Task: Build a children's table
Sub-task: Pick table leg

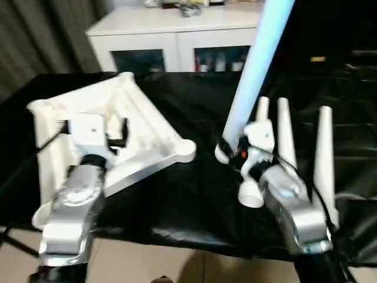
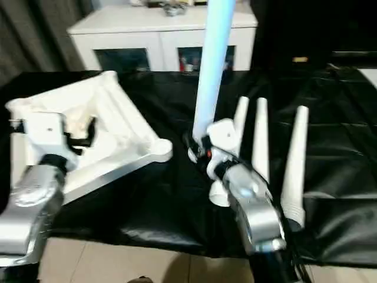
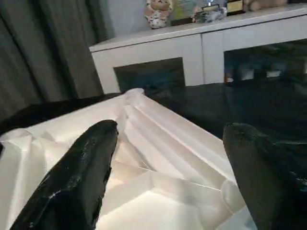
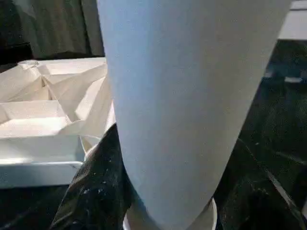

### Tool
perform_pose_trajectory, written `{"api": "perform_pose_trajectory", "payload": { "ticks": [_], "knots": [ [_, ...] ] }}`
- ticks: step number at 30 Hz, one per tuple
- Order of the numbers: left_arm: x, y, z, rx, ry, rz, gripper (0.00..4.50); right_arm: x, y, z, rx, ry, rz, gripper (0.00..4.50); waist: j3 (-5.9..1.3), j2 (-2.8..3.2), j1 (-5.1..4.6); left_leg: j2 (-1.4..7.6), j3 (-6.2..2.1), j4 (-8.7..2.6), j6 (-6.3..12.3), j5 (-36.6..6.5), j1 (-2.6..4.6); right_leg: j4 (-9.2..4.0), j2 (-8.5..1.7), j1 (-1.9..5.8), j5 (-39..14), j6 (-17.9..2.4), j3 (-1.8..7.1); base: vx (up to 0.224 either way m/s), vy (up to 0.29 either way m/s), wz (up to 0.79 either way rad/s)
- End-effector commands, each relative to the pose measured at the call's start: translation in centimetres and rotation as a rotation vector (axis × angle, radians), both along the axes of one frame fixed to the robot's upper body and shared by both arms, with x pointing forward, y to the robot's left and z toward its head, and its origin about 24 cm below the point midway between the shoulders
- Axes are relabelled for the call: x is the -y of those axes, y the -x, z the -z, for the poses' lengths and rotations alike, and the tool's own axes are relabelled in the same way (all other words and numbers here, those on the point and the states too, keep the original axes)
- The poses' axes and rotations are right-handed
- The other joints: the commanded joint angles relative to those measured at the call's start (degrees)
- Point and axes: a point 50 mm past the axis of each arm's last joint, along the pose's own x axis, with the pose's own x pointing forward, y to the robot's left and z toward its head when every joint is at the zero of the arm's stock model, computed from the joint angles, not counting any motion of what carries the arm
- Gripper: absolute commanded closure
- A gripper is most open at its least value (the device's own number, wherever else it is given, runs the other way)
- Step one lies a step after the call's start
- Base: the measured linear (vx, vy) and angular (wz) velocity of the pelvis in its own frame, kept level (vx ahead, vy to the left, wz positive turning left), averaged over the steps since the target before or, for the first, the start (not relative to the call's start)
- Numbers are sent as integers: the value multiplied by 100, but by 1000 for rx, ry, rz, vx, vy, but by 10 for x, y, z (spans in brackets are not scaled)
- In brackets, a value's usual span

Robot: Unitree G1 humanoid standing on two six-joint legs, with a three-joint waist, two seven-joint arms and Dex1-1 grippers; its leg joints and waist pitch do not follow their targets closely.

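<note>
The table top lies upside down, ribs up, near the left edge of the black worktop. The left gripper hangs over it, fingers wide apart and holding nothing. The right gripper is clamped on a white leg that stands tilted up. Three more legs lie beside it, near the right edge.

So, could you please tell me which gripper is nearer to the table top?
Left. The left gripper hovers open over the table top; the right gripper holds a leg off to the side.
</note>
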Motion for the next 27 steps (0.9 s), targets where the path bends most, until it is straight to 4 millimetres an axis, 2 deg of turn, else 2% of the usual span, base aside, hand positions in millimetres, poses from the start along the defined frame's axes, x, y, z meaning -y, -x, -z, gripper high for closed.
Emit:
{"api": "perform_pose_trajectory", "payload": {
  "ticks": [1, 2, 3, 4, 5, 6, 7, 8, 9, 10, 11, 12, 13, 14, 15, 16, 17, 18, 19, 20, 21, 22, 23, 24, 25, 26, 27],
  "knots": [
    [-3, -3, 2, -4, -18, -5, 55, -2, 2, -10, 32, -36, 3, 260, -325, -120, 61, 327, -225, 50, 346, -91, -341, -946, -1553, 487, -1934, -1037, 1031, -19, 144, -10],
    [-2, -4, 4, -9, -18, -6, 55, -2, 2, -9, 33, -35, 5, 260, -335, -170, 44, 305, -201, -55, 383, -68, -304, -931, -1417, 466, -1836, -1111, 951, -10, 210, -4],
    [-1, -4, 6, -13, -8, -4, 55, -1, 2, -9, 33, -35, 5, 260, -364, -49, 15, 300, -123, -330, 561, 4, -100, -903, -1166, 359, -1705, -1205, 754, -10, 210, -4],
    [1, -5, 8, -17, 3, 0, 55, -1, 2, -10, 33, -37, 3, 260, -358, -110, -50, 290, -68, -513, 782, 77, -12, -823, -933, 291, -1538, -1141, 619, -2, 257, 5],
    [3, -5, 11, -20, 17, 4, 55, -1, 2, -10, 32, -40, 0, 260, -442, 59, -266, 280, -48, -780, 1352, 300, 409, -478, -431, 64, -947, -924, 245, -2, 278, 7],
    [4, -5, 14, -24, 23, 3, 55, -2, 1, -10, 29, -39, -8, 260, -393, 43, -538, 350, -93, -954, 2197, 216, 658, 76, -84, -273, -594, -489, -76, -2, 278, 7],
    [5, -4, 15, -25, 25, 1, 55, -3, 1, -10, 28, -38, -12, 260, -382, 54, -584, 452, -120, -1111, 2721, 459, 598, 479, -104, -340, -562, -15, -170, -6, 272, 4],
    [6, -3, 19, -28, 45, -5, 55, -4, 1, -9, 24, -35, -20, 260, -371, -86, -610, 531, -145, -1089, 2883, 621, 566, 504, -155, -379, -524, 170, -145, -20, 219, -3],
    [6, -3, 21, -24, 33, -28, 55, -5, 1, -9, 22, -34, -27, 260, -337, -112, -597, 583, -104, -1116, 2851, 723, 449, 449, -263, -351, -488, 340, -77, -20, 219, -3],
    [6, -3, 22, -23, 31, -32, 55, -5, 1, -9, 21, -34, -29, 260, -348, -301, -615, 531, -98, -1056, 2431, 205, 372, 125, -479, -195, -319, 313, 153, -52, 159, -13],
    [10, 0, 28, -27, -16, -30, 55, -7, 1, -8, 21, -23, -39, 260, -408, -451, -603, 419, -62, -760, 2015, -54, 246, -259, -887, -78, 40, 39, 449, -77, 138, -2],
    [12, 0, 29, -24, -37, -15, 55, -8, 1, -8, 23, -17, -42, 260, -373, -458, -461, 276, 49, -469, 1031, -807, 20, -666, -1474, 110, -194, -494, 775, -77, 138, -2],
    [13, 1, 29, -25, -54, -19, 55, -8, 1, -8, 23, -20, -43, 260, -343, -265, -508, 502, -200, -731, 49, -1273, 86, -520, -1136, 198, -742, -792, 448, -78, 137, -6],
    [14, 2, 28, -25, -64, -26, 55, -8, 1, -9, 23, -23, -44, 260, -358, -119, -610, 682, -371, -980, -523, -2108, 201, -388, -626, 127, -874, -595, 254, -76, 112, -18],
    [14, 3, 26, -15, -75, -46, 55, -7, 1, -10, 23, -40, -36, 260, -348, -33, -715, 909, -609, -1250, -1118, -2837, 300, -98, -356, 12, -765, -231, 182, -76, 112, -18],
    [12, 3, 25, -9, -70, -60, 55, -5, 0, -10, 21, -46, -30, 260, -344, 19, -786, 885, -531, -1595, -1924, -3893, 254, 343, -125, -81, -120, 389, 21, -75, 77, 4],
    [11, 3, 24, -6, -62, -66, 55, -4, 0, -10, 19, -48, -27, 260, -335, 21, -785, 843, -491, -1639, -1929, -4074, 232, 384, -112, -75, -38, 383, -6, -77, 16, 15],
    [8, 4, 22, 1, -54, -86, 55, -3, 0, -9, 17, -40, -24, 260, -353, -22, -771, 730, -389, -1640, -1736, -4281, 238, 311, -135, -36, -22, 291, -33, -77, 16, 15],
    [8, 4, 22, 2, -52, -89, 55, -3, 0, -8, 17, -39, -23, 260, -402, -92, -747, 561, -313, -1556, -1393, -4091, 269, 8, -322, 23, -64, 180, 105, -87, -53, 7],
    [5, 4, 21, 0, -57, -103, 55, -2, 0, -8, 15, -37, -23, 260, -416, -166, -734, 417, -232, -1479, -1347, -3958, 245, -198, -463, 63, -180, 91, 192, -90, -84, -8],
    [3, 4, 21, 1, -62, -113, 55, -2, 0, -7, 13, -36, -23, 260, -456, -322, -753, 254, -162, -1315, -1275, -3572, 220, -444, -703, 121, -371, 18, 344, -90, -84, -8],
    [3, 4, 19, 16, -53, -114, 55, -2, 0, -7, 10, -32, -22, 260, -378, -582, -520, 104, -10, -510, -417, -1073, 31, -1049, -1546, 269, -1716, -61, 647, -69, -69, -18],
    [2, 5, 18, 23, -55, -113, 55, -2, -1, -7, 8, -30, -21, 260, -339, -544, -473, 122, -43, -409, -271, -384, -37, -1061, -1576, 327, -1885, -28, 635, -64, -45, -34],
    [1, 5, 16, 32, -81, -113, 55, -1, -1, -6, 6, -25, -20, 260, -298, -472, -437, 172, -24, -630, -280, 12, -115, -1027, -1290, 400, -2335, -33, 347, -64, -45, -34],
    [0, 5, 16, 33, -99, -116, 55, -1, -2, -6, 6, -17, -21, 260, -282, -335, -487, 314, -40, -977, -520, -1122, -31, -928, -870, 295, -2602, -75, 158, -70, -9, -38],
    [-2, 5, 17, 25, -104, -143, 55, -2, -2, -6, 10, -6, -21, 260, -316, -289, -548, 394, -70, -1047, -676, -1789, 48, -839, -735, 240, -2422, -73, 138, -54, 21, -22],
    [-2, 5, 17, 24, -103, -145, 55, -2, -2, -6, 10, -6, -21, 260, -310, -243, -618, 440, -126, -1124, -833, -2380, 68, -765, -684, 225, -2150, -96, 139, -54, 21, -22]
  ]
}}
